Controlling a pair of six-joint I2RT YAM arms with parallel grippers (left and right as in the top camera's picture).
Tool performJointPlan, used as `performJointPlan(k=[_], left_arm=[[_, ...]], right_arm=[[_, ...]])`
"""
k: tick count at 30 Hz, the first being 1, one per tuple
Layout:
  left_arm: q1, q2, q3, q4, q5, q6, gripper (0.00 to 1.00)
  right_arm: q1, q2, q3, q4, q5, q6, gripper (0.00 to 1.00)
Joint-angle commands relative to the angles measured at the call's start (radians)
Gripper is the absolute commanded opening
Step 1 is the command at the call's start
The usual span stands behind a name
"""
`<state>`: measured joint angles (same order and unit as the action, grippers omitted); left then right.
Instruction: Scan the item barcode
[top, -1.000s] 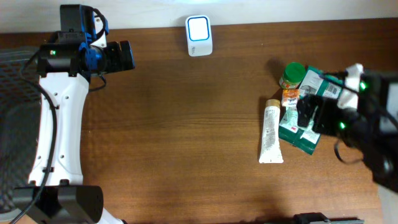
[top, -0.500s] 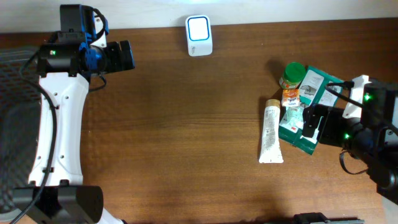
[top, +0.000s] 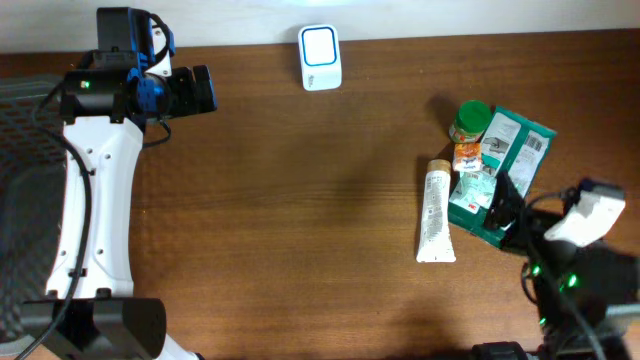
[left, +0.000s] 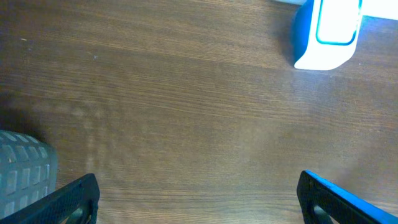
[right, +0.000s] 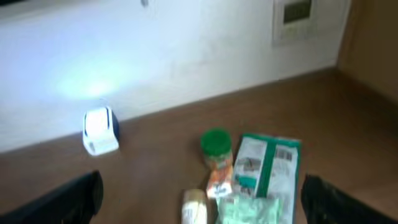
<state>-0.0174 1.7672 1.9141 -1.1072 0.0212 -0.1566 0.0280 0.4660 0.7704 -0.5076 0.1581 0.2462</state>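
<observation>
Gaping right end effector (top: 503, 208) over green packet (top: 520, 145) corner.

You've got the scanner (top: 320, 57) up at the far edge of the table (top: 300, 200). Your left gripper (top: 203, 90) sits well off to its left, over bare wood. On the right, a white tube (top: 436, 212) lies beside a green-lidded jar (top: 471, 120) and a green packet (top: 515, 150), and your right gripper (top: 498, 205) hangs over that packet's near end.

Bare worktop (top: 290, 220) stretches between the scanner (top: 320, 57) and the tight cluster of tube (top: 436, 212), jar (top: 471, 122) and packets (top: 518, 148).
</observation>
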Motion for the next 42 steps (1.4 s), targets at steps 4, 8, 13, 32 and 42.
performJointPlan(k=[4,8,13,32,42], left_arm=[[0.001,0.0,0.002,0.002,-0.003,0.006,0.99],[0.001,0.0,0.002,0.002,-0.003,0.006,0.99],[0.001,0.0,0.002,0.002,-0.003,0.006,0.99],[0.001,0.0,0.002,0.002,-0.003,0.006,0.99],[0.001,0.0,0.002,0.002,-0.003,0.006,0.99]], right_arm=[[0.005,-0.269,-0.416,0.323,0.003,-0.005,0.98],[0.005,-0.357,-0.541,0.395,0.003,-0.003,0.98],[0.005,-0.441,-0.636,0.414,0.004,-0.003,0.98],[0.005,-0.462,-0.765,0.441,-0.012,-0.003,0.98],[0.005,-0.462,-0.765,0.441,-0.012,-0.003,0.98]])
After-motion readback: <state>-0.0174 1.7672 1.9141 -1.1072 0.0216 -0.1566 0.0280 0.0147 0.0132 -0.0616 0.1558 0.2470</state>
